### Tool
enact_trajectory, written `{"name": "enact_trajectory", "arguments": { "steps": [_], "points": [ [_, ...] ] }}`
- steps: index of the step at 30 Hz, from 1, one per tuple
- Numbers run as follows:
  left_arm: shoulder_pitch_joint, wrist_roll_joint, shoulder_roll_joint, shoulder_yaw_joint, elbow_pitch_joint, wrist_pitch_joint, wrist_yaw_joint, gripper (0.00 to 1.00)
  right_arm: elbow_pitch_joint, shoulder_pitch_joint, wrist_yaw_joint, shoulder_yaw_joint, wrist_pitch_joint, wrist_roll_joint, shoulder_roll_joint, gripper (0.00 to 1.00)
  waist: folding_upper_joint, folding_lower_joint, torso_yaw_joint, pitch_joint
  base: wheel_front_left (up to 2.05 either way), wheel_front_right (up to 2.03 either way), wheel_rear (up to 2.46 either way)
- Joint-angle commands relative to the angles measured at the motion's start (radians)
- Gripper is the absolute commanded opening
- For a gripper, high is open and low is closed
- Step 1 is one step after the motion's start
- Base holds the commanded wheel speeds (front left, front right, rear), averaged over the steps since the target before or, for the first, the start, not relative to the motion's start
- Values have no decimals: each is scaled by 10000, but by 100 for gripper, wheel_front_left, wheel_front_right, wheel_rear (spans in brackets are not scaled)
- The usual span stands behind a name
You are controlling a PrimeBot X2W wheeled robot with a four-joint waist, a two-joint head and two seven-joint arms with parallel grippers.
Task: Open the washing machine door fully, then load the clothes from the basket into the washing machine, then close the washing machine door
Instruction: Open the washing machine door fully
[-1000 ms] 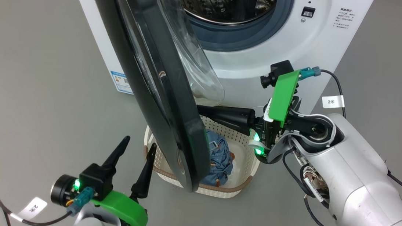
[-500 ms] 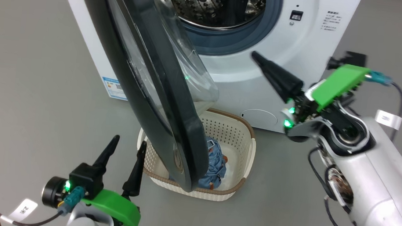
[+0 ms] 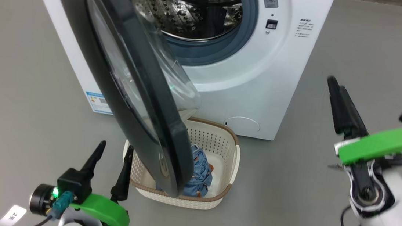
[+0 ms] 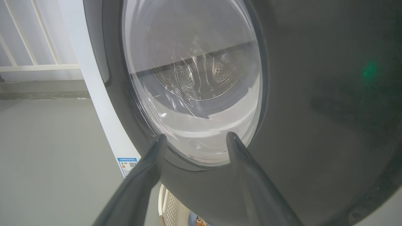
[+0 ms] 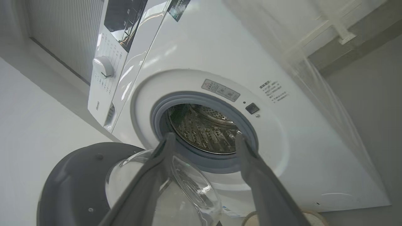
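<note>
The door [image 3: 168, 143] stands swung out from the washing machine [image 3: 263, 78], crossing the head view from upper left to lower centre. There it covers the left half of the basket [image 3: 220, 199] on the floor [image 3: 20, 110] and much of the clothes [image 3: 199, 170] inside it.

From the left wrist we look at the door's outer face [image 4: 314, 94], with the drum warped through its glass; a sliver of basket [image 4: 166, 204] shows at the bottom edge. The right wrist view gives the door's inner side [image 5: 72, 175], the open drum [image 5: 204, 131] and a dial [image 5: 103, 66]. The head view cuts the machine's top off.

The left pincer [image 3: 116, 145] sits at lower left, just beside the basket, fingers spread and empty. The right pincer [image 3: 333, 83] hangs at the right, well apart from the machine. It is blurred and edge-on there, so we cannot judge its gap, but its own wrist view shows it [image 5: 204, 135] spread with nothing between the fingers.
</note>
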Motion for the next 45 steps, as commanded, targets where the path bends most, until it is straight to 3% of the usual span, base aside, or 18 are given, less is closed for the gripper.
{"name": "enact_trajectory", "arguments": {
  "steps": [1,6,9,15,21,29,45],
  "points": [
    [25,123,180,336,-160,-107,71,100,-176,148,46,98,-248,-319,-94,100,0,0,-153,-140,0,0,0],
    [180,158,175,334,-110,-107,4,100,403,992,46,-425,-928,-2933,-377,100,0,0,-335,-371,0,0,0],
    [235,172,172,338,-44,-107,-16,100,404,1657,46,-1217,-974,-4475,-186,100,0,0,-454,-461,0,0,0],
    [470,169,205,445,-51,-107,21,100,-458,3329,46,-2920,-982,-7915,726,100,0,0,-743,-662,0,0,0],
    [597,180,209,456,-54,-107,2,100,-1305,4821,46,-3955,-983,-10165,1573,100,0,0,-831,-709,0,0,0],
    [683,179,232,504,-72,-107,-19,100,-2277,6094,46,-4811,-745,-11267,2224,100,0,0,-882,-717,0,0,0],
    [682,171,195,476,-88,-107,-35,100,-3011,6512,46,-5021,-286,-11469,2357,100,0,0,-861,-717,0,0,0]
  ]
}}
